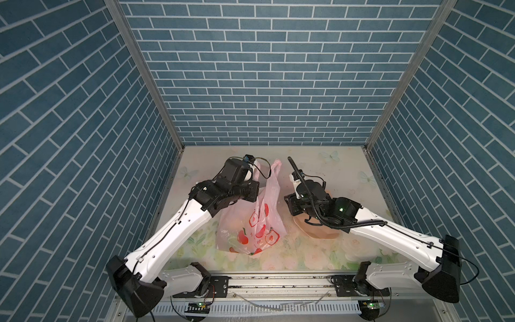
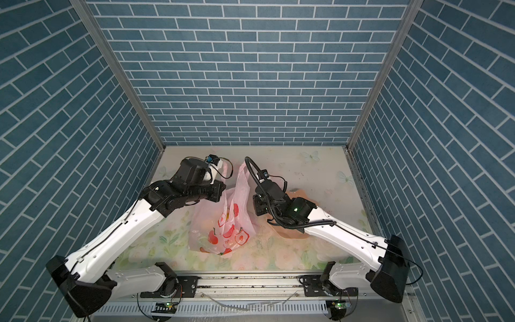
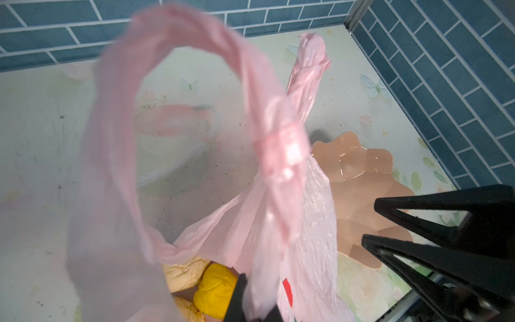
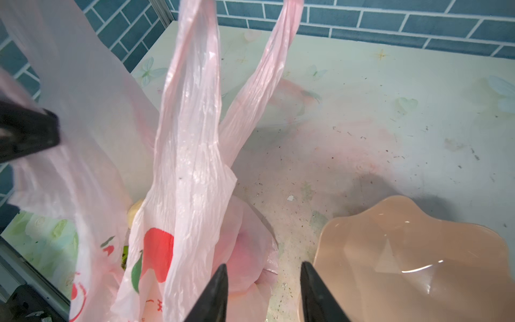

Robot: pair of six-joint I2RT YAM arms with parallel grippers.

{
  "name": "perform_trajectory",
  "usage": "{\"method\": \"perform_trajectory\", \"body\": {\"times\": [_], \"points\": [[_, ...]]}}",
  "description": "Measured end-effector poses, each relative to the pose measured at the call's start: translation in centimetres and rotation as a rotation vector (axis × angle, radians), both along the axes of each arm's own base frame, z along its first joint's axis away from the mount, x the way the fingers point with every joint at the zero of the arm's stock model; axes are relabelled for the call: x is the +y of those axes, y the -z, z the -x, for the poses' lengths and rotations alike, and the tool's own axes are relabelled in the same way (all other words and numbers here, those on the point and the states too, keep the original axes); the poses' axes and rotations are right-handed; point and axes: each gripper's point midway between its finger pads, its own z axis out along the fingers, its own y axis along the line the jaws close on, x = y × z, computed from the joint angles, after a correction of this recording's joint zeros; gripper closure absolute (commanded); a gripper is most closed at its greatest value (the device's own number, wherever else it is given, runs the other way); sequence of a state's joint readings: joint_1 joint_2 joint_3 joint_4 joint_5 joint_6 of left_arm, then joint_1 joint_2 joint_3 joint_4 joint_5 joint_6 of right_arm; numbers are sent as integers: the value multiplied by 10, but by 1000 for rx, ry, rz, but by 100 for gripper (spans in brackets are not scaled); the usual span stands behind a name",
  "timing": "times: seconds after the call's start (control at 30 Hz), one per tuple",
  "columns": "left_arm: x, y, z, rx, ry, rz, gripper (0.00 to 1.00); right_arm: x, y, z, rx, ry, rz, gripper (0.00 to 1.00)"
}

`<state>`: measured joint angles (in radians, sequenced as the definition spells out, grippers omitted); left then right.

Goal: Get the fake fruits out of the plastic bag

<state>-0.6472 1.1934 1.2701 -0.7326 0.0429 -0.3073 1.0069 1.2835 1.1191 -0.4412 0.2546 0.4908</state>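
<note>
From above, my left gripper (image 1: 252, 193) is pressed against the left side of the plastic bag (image 1: 250, 223), just below its two loop handles, which stand up toward the back wall. My own wrist housing hides the jaws, so I cannot tell from here how they stand. The bag sits upright mid-table, crinkly pink with red fruit prints. The fake fruits (image 1: 233, 249) show only as dim orange patches through the film near its bottom edge. My right gripper (image 1: 292, 207) hangs just right of the bag, apart from it, and that arm crosses over the peach bowl (image 1: 320, 232) on the floral table (image 1: 320, 256).
</note>
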Motion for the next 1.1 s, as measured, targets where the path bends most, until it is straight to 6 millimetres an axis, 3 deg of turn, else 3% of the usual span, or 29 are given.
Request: {"method": "perform_trajectory", "body": {"times": [0.1, 0.27, 0.43, 0.73, 0.83, 0.9, 1.1], "points": [[15, 5, 11, -2, -35, -4, 91, 11, -2, 1, 17, -36, -8, 64], [43, 28, 37, 31, -100, -17, 91, 37, -27, 9, 8, -111, -42, 69], [78, 53, 69, 74, -194, -23, 91, 74, -62, 40, -4, -229, -83, 72], [125, 53, 102, 35, -361, 47, 91, 108, -90, 81, 28, -375, -135, 86], [135, 57, 107, 27, -406, 65, 91, 130, -83, 90, 65, -415, -145, 91], [139, 60, 109, 28, -432, 70, 91, 145, -67, 91, 100, -423, -137, 93], [151, 72, 112, 46, -520, 88, 89, 174, 4, 85, 204, -394, -42, 97]]}}
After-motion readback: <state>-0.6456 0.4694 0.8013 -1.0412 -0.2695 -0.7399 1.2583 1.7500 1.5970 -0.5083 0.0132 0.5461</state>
